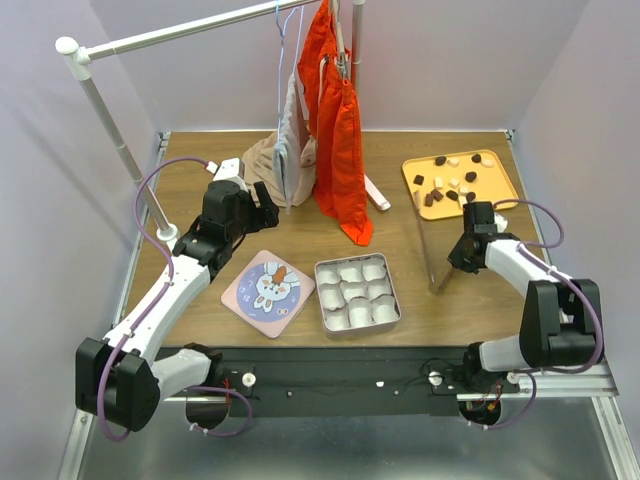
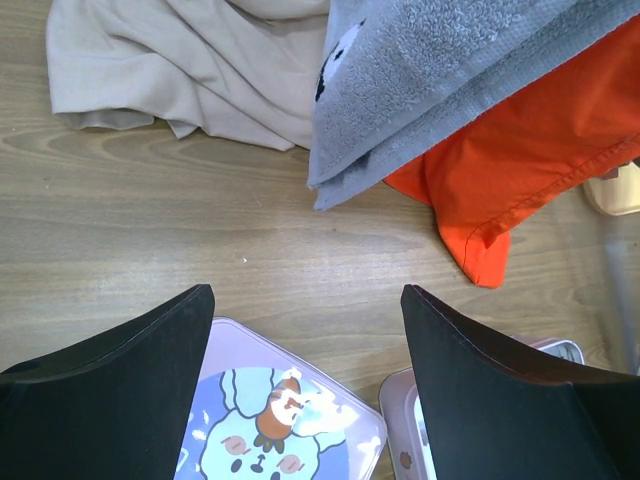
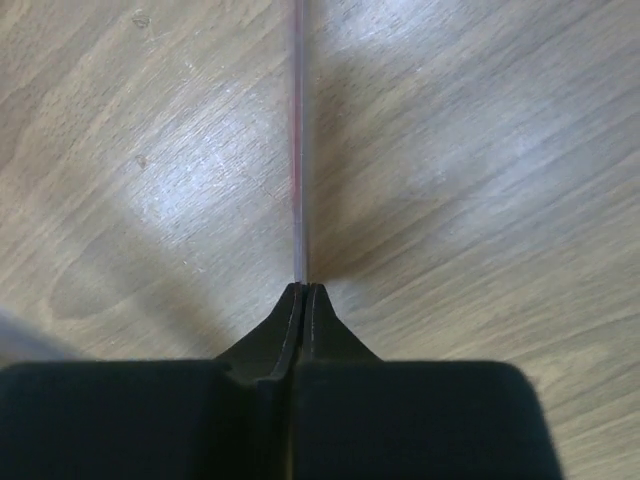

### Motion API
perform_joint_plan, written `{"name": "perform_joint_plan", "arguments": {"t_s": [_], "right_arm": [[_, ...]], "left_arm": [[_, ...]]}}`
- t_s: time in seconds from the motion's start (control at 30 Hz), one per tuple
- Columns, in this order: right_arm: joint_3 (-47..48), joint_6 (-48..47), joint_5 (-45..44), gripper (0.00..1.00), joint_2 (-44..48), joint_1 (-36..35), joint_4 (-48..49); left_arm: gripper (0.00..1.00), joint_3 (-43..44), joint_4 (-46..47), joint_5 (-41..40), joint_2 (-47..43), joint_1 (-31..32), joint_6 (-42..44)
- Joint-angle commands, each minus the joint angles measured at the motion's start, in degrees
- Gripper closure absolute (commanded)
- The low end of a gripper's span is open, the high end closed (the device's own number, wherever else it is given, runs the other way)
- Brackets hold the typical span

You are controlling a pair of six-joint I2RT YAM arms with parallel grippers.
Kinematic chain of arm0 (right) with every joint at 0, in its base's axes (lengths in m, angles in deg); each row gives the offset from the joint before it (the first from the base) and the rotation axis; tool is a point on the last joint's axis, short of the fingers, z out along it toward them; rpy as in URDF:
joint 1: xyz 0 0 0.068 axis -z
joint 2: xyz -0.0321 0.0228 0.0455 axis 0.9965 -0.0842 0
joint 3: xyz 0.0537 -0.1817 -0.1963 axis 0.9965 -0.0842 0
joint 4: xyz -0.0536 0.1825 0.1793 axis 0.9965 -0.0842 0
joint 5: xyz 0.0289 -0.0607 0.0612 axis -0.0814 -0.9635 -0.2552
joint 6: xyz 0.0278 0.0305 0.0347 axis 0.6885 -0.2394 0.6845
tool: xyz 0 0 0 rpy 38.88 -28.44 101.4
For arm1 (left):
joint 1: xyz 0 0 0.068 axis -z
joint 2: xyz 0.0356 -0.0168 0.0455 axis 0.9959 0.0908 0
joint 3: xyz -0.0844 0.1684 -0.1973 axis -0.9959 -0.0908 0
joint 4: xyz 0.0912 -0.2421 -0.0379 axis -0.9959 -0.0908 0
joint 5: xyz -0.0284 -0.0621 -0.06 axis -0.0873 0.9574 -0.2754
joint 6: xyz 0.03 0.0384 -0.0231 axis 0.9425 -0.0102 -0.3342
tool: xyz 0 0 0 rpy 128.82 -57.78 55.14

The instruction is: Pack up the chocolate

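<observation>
Right end effector [image 1: 455, 266] [image 3: 303, 290] has its jaws pressed together on the edge of a thin clear panel [image 1: 431, 250] [image 3: 298, 150]. In the right wrist view the panel is edge-on, running straight ahead from the fingertips over the wood bench [image 3: 480, 150]. In the top view it stands roughly upright on the bench [image 1: 420, 310], reaching from the fingertips toward the far side. Chocolate [image 1: 437, 194], dark and cream-white pieces, lies scattered on an orange tray [image 1: 497, 188] beyond the right end effector, on the far side of its wrist, near it but not touching. None of the pieces is in either end effector. Left end effector [image 1: 264, 212] [image 2: 306, 292] has its jaws wide apart with nothing between them and is above the bench. A pink lid with a rabbit picture [image 1: 268, 287] [image 2: 270, 420] lies flat just on its near side, partly under the fingers [image 2: 150, 370] in the left wrist view. A metal tin [image 1: 357, 293] with white paper cups [image 1: 350, 272] inside sits between the two end effectors, just beside the pink lid. Only a corner of the tin [image 2: 405, 430] shows in the left wrist view. Ahead of the left end effector are a grey towel [image 2: 420, 70], an orange garment [image 1: 340, 130] [image 2: 540, 150] and a beige cloth [image 2: 180, 70]. The towel and garment hang from a white rack [image 1: 150, 40], and the beige cloth lies crumpled on the bench.
</observation>
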Motion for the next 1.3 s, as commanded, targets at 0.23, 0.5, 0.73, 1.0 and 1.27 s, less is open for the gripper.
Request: {"name": "perform_joint_plan", "arguments": {"t_s": [0.23, 0.5, 0.73, 1.0, 1.27], "right_arm": [[-4.18, 10.39, -8.77, 0.99, 14.4, 0.0, 0.61], [-3.93, 23.58, -13.81, 0.99, 5.81, 0.0, 0.7], [-2.25, 20.26, -11.97, 0.11, 3.77, -0.08, 2.55], [-4.27, 12.97, -5.29, 0.0, 12.12, 0.0, 4.39], [-4.36, 1.98, 8.24, 0.0, 8.88, 0.0, 5.36]], "left_arm": [[0.15, 0.45, 0.17, 1.0, -1.34, -0.26, -0.8], [0.15, 1.06, -0.36, 2.23, -0.72, -0.26, -0.62], [0.15, 0.89, -0.27, 1.53, -1.34, -0.26, -0.18], [0.15, 1.5, 0.34, 3.46, 0.24, -0.26, -0.53], [0.15, 0.98, 1.31, 5.38, 0.24, -0.26, -0.8]]}}
